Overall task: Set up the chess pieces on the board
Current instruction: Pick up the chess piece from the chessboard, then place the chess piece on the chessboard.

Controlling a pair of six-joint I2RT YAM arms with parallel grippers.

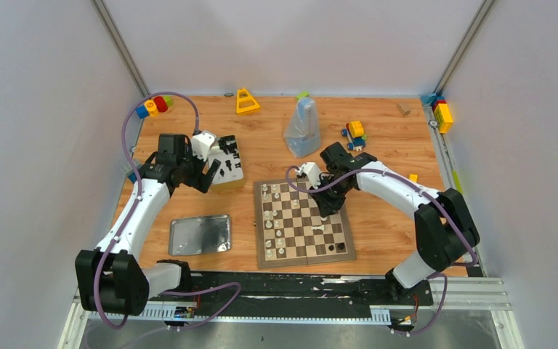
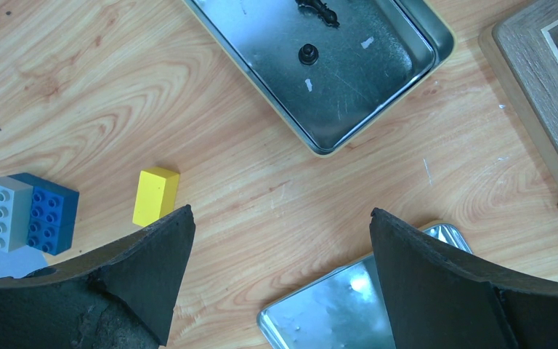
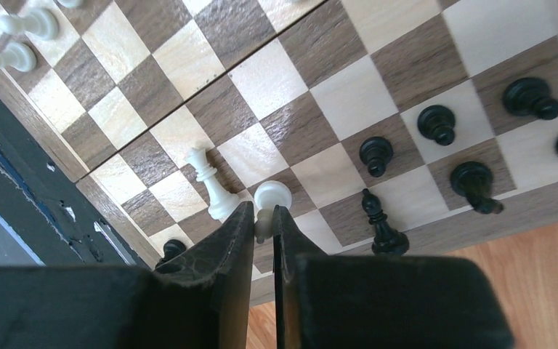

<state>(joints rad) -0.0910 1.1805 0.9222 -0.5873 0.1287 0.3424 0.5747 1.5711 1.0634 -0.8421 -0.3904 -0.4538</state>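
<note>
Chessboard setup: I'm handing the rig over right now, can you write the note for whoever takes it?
Right pincer: shut on a cream-white pawn at the black end of the wooden chessboard.
Left pincer: open, empty, above the table beside the silver metal tin.
Done: many cream-white pieces and several black pieces stand on the board.
Left: seat that pawn; several black pieces lie in the tin.
</note>
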